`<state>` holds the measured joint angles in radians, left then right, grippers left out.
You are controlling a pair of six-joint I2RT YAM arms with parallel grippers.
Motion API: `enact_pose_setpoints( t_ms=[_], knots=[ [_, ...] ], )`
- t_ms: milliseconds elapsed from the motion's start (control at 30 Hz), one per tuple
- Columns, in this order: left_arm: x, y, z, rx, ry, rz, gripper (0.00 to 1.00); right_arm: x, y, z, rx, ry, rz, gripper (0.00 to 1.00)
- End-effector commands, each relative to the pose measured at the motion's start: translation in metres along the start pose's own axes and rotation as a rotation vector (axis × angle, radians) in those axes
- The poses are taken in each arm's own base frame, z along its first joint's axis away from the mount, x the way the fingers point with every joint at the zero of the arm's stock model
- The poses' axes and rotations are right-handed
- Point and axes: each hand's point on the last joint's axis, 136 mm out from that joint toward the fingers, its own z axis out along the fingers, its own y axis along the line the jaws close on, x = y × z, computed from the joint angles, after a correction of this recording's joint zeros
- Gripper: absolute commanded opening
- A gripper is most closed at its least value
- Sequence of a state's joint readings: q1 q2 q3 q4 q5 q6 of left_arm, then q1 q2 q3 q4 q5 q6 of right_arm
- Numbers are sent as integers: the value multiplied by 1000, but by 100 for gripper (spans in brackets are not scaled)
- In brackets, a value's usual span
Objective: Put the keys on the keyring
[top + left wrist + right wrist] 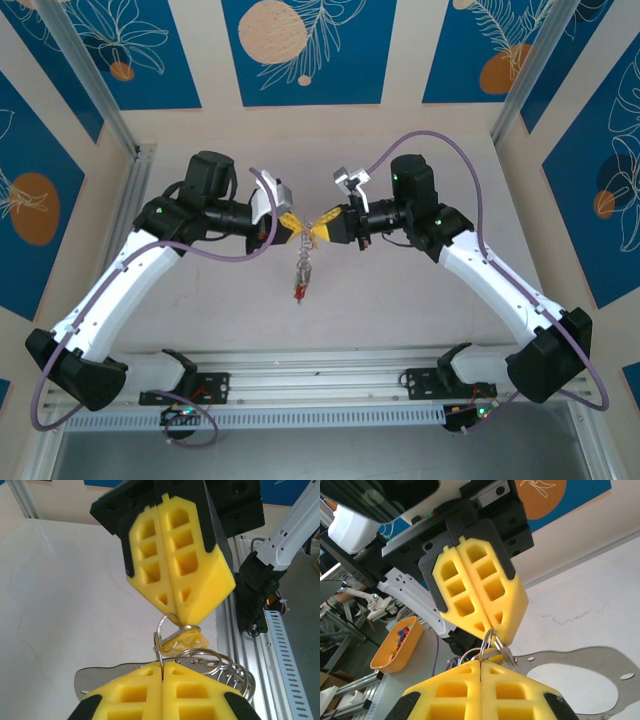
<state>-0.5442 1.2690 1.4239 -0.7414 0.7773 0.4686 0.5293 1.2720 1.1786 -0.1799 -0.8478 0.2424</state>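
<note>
My two grippers meet tip to tip above the middle of the table, the left gripper [300, 229] and the right gripper [316, 229] both shut. Between them is a thin silvery loop, the keyring [161, 630], which runs into the seam of my left gripper [163, 666] and up under the tip of the right gripper [176, 614]. In the right wrist view the keyring [486, 642] sits pinched in my right gripper [481, 664] and meets the left gripper [493, 629]. The keys [302, 275] dangle below in a bunch, a yellow tag [189, 640] and several small rings [220, 664] among them.
The white marbled table [340, 320] lies beneath. An aluminium rail [320, 385] with both arm bases runs along its near edge. An orange bin [395, 647] of small coloured pieces stands off to the side beyond the left arm.
</note>
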Motion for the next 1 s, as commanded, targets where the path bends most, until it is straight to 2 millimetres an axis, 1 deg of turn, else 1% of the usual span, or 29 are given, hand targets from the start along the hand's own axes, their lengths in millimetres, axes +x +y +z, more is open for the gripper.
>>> enact_pose_setpoints(
  t_ms=[0, 167, 333, 967],
  knots=[
    [-14, -12, -9, 6, -34, 71, 0, -5, -3, -1, 26, 3, 4, 0],
    [-14, -13, -9, 0, -30, 76, 0, -5, -7, -1, 43, 9, 17, 0],
    [-14, -15, -10, -3, -31, 83, 0, 1, -11, -1, 64, 23, 35, 0],
    [-16, -18, -12, -4, -38, 94, 0, 2, -28, -7, 150, 17, 68, 0]
  ],
)
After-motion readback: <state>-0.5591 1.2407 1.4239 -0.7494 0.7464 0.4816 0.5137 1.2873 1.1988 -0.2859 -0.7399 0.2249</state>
